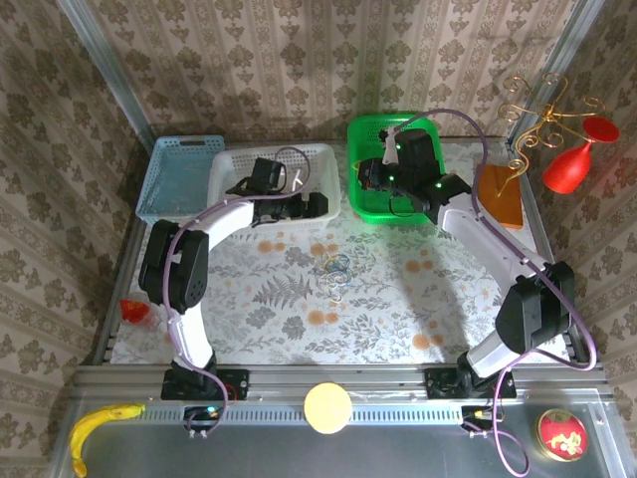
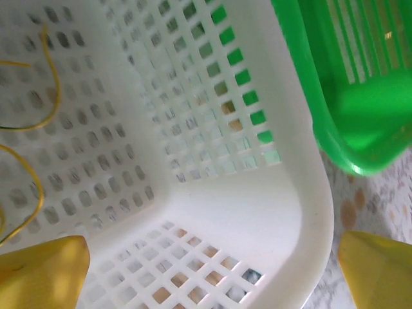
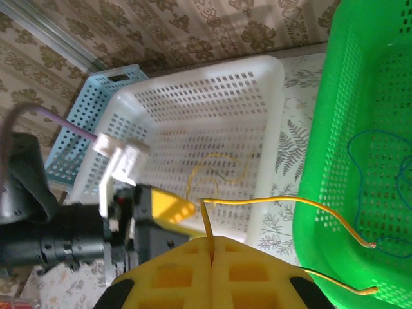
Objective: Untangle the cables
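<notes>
Three baskets lined the far side of the floral table: a blue basket on the left, a white basket right beside it, then a green basket. Off to the far right, a gold curly wire stand rose beside a red goblet and an orange block. On the near ledge lay a banana, a pale ball and a red round tin.

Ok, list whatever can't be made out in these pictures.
1. Top external: cable clump on the table, too small to trace crossings.
2. Left wrist: yellow cord in the white basket, cut by the left edge.
3. Right wrist: blue cable in the green basket, cut by the right edge.
</notes>
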